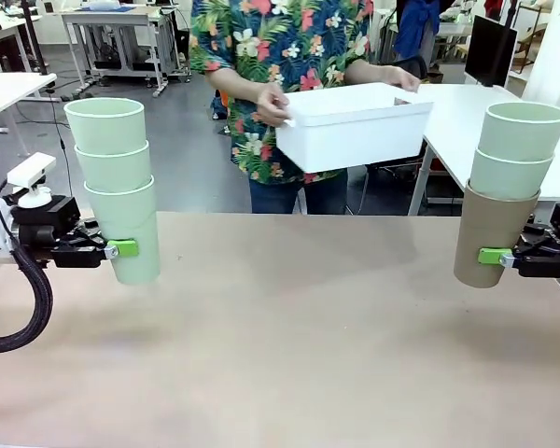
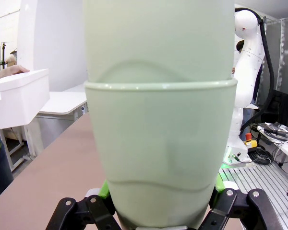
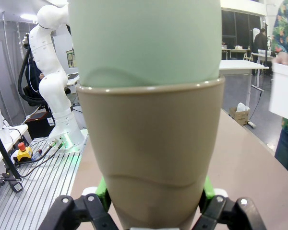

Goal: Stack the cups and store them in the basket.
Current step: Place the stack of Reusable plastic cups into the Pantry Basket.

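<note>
Apart, left stack (image 1: 119, 191), right stack (image 1: 504, 187), basket (image 1: 355, 131) beyond

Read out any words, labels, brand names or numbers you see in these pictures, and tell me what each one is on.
No text can be read in any view.
left cup stack: plain mint green, no print.
right cup stack: tan-brown and mint green, no print.
basket: plain white, no label showing.
yellow button box: any marking is too small to read.

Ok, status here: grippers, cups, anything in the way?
Left gripper shut on green cup stack, upright. Right gripper shut on brown-bottomed stack, upright. Basket held up by person, far side.
</note>
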Robot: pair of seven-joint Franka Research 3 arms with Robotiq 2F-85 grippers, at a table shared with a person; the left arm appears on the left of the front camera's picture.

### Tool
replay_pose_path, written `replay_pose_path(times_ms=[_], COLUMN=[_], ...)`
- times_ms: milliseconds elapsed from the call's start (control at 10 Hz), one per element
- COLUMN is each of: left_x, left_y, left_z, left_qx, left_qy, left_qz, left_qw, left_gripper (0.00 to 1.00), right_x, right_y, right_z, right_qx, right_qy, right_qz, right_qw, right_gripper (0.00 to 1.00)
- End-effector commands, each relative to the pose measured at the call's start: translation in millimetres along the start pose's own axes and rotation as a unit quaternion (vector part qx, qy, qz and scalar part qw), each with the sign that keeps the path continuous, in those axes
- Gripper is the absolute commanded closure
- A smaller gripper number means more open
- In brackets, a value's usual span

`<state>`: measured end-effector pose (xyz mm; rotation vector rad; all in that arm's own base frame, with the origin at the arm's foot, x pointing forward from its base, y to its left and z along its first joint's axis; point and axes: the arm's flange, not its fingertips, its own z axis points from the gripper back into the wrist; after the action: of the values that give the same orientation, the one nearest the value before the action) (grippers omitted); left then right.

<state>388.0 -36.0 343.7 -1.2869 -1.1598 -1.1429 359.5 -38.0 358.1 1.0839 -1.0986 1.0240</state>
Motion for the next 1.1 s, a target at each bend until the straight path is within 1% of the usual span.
replay_pose_path(times_ms=[0,1000], left_x=[4.0,4.0], left_y=[-1.5,-1.5], left_z=[-0.9,-0.9], left_qx=[-0.002,-0.002], left_qy=[-0.003,-0.003], left_qz=[-0.004,-0.004], left_qw=[1.0,1.0], left_gripper=[0.15,0.15], right_x=[4.0,4.0], right_y=[-0.9,-0.9], right_z=[-0.2,-0.2], right_qx=[-0.006,-0.006], right_qy=[-0.006,-0.006], right_qz=[0.003,0.003], right_qw=[1.0,1.0], right_gripper=[0.16,0.16])
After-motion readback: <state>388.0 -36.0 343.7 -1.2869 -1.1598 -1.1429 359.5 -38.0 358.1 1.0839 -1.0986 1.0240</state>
